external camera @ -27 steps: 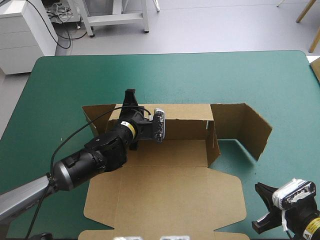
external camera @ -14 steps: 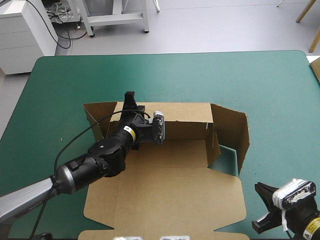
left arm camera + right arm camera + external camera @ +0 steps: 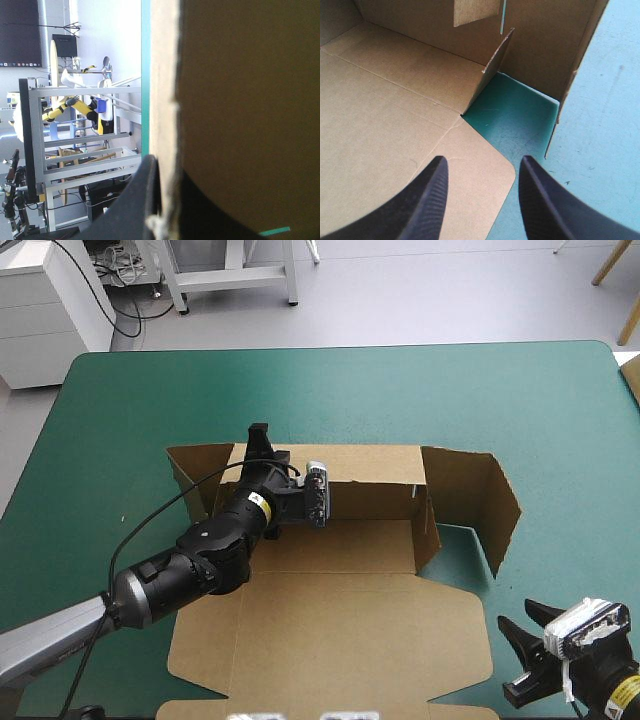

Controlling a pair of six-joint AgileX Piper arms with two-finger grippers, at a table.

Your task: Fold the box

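The brown box (image 3: 330, 630) lies mid-table, its raised far wall (image 3: 370, 466) pinched in the left gripper (image 3: 260, 438), so wall-raising seems in hand, and next the right gripper (image 3: 527, 625), fingers spread by the near right corner, likely must swing the standing right flap (image 3: 470, 490) inward.
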